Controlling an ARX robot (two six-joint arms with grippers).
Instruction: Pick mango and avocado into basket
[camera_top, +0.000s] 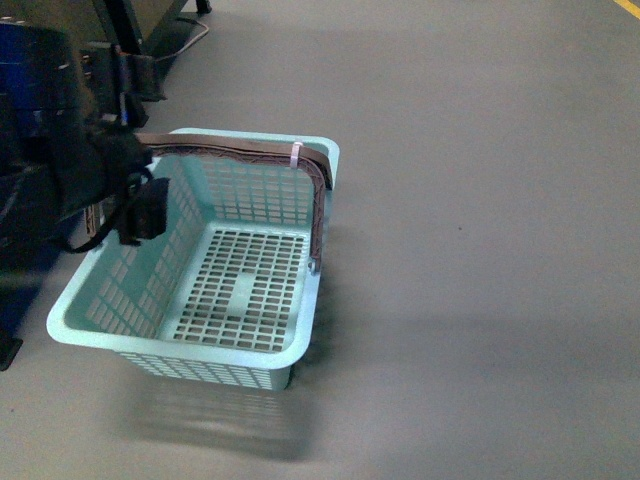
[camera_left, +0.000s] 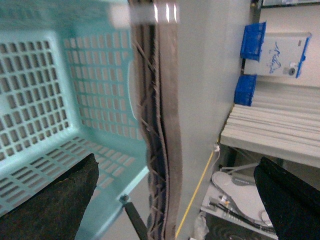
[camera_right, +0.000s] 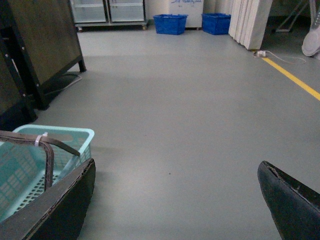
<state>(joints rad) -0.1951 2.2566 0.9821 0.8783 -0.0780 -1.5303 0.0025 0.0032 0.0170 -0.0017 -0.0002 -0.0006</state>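
Upright on the grey floor (camera_top: 480, 200), one turquoise basket (camera_top: 200, 370) has open room to its right and front. Its two brown handles (camera_top: 320, 200), tied by one white zip tie (camera_top: 296, 152), run along the far and right rims. Left fingers (camera_left: 50, 205) spread wide at the basket's edge, holding nothing; right fingers (camera_right: 295, 205) equally wide over bare floor, two blue crates (camera_right: 170, 23) well beyond

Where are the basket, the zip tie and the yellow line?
basket (camera_top: 255, 290), front view, lattice floor.
zip tie (camera_top: 296, 153), front view, its middle.
yellow line (camera_right: 292, 78), right wrist view, mid-stripe.
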